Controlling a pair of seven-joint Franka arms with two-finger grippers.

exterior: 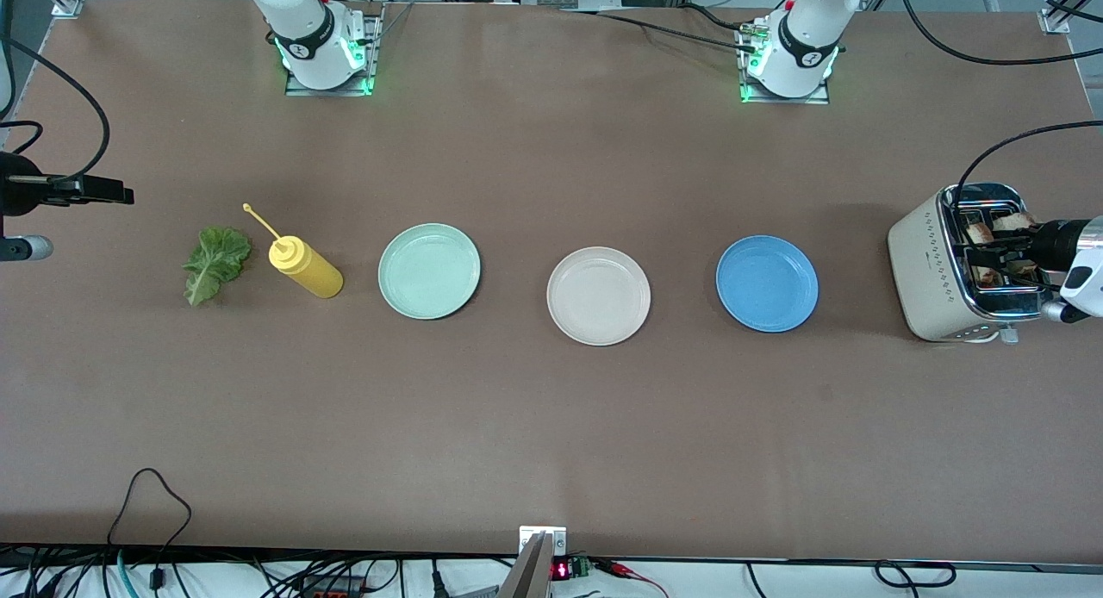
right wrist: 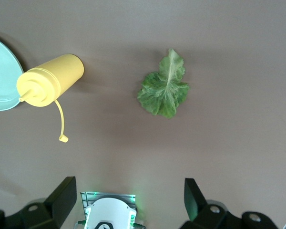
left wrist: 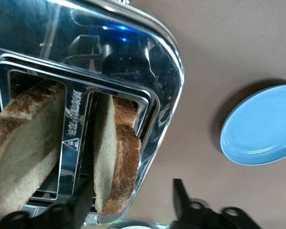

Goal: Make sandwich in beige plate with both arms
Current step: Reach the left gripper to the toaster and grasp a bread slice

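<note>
Two toasted bread slices stand in the toaster (exterior: pixel 935 266) at the left arm's end of the table. My left gripper (exterior: pixel 991 258) (left wrist: pixel 131 202) is open at the toaster's top and straddles the slice (left wrist: pixel 117 152) on the blue plate's side. One finger sits in the slot beside that slice and the other hangs outside the chrome rim. The second slice (left wrist: pixel 24 148) stands in the other slot. The beige plate (exterior: pixel 598 295) lies bare at mid-table. A green lettuce leaf (exterior: pixel 215 262) (right wrist: pixel 164 88) lies flat at the right arm's end. My right gripper (right wrist: pixel 128 200) hangs open, high over the table near the leaf.
A yellow squeeze bottle (exterior: pixel 306 269) (right wrist: pixel 50 81) lies between the leaf and a mint-green plate (exterior: pixel 429 270). A blue plate (exterior: pixel 767 283) (left wrist: pixel 262 126) sits between the beige plate and the toaster. A black cable runs from my left gripper over the toaster toward the table's edge.
</note>
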